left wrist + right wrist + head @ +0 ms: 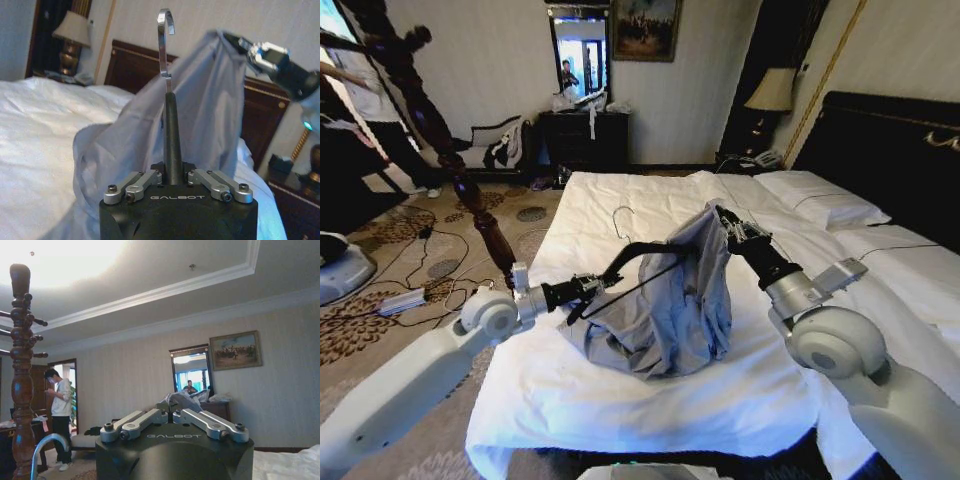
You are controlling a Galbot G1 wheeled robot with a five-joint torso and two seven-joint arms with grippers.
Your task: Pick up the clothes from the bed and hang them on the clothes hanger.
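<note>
Wrinkled grey-blue clothes (665,300) hang pinched in the right tool (725,222); left tool (605,281) clamps a hook-topped hanger (167,75).

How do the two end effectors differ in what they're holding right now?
The left end effector is shut on one side of a black hanger, low by the bed's edge. The right end effector pinches the grey-blue shirt, holding it up higher. Both hold their things above the bed.
</note>
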